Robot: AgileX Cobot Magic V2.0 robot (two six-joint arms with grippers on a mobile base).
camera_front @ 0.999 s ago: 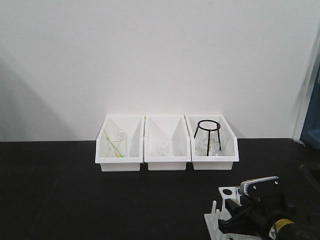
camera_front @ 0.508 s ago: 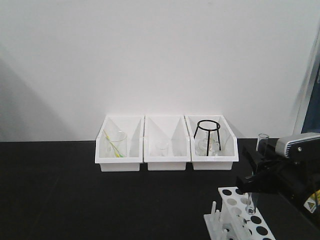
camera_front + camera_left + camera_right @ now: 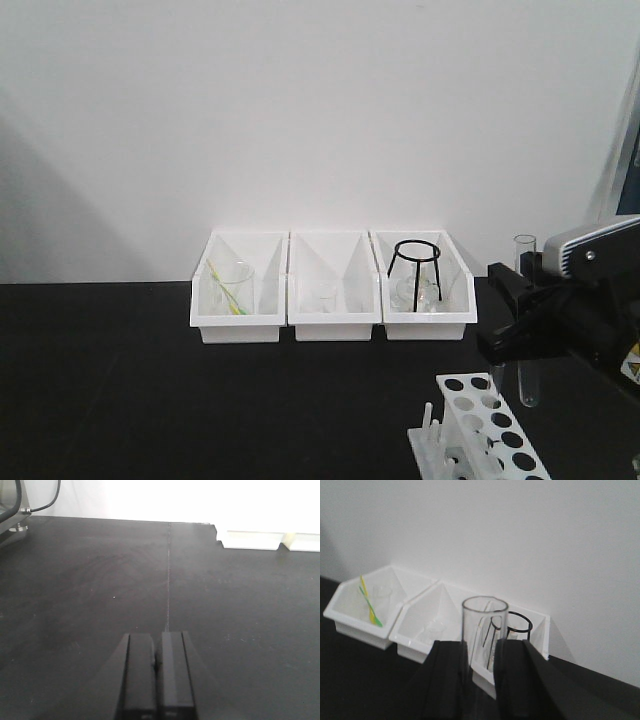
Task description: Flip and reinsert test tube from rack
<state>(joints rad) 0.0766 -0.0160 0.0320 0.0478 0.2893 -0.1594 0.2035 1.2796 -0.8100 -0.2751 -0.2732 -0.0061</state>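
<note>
The right jaws (image 3: pixel 481 655) are clenched on the test tube (image 3: pixel 528 385), pinching it from both sides partway down its length. The tube's long axis runs straight up and down through the grip. Its open mouth stands above the jaws, and its rounded closed end hangs below them in the air, touching nothing.

The rack (image 3: pixel 462 400) sits on the counter (image 3: pixel 225 580) below the jaws. In the front view it lies a little to their left, so the tube's lower end is just above and beside the rack's far holes rather than inside one. A far hole still holds another clear tube, and part of the rack runs off the bottom edge of that view.

The flip depends on that upright axis. As I judge it, the tube must be turned end over end so the mouth points down, then lined up over a hole below the jaws.

The left jaws (image 3: pixel 156 645) are pressed together on nothing, over bare counter. No tube or rack shows in their view, so the right arm is plainly the nearer one.
</note>
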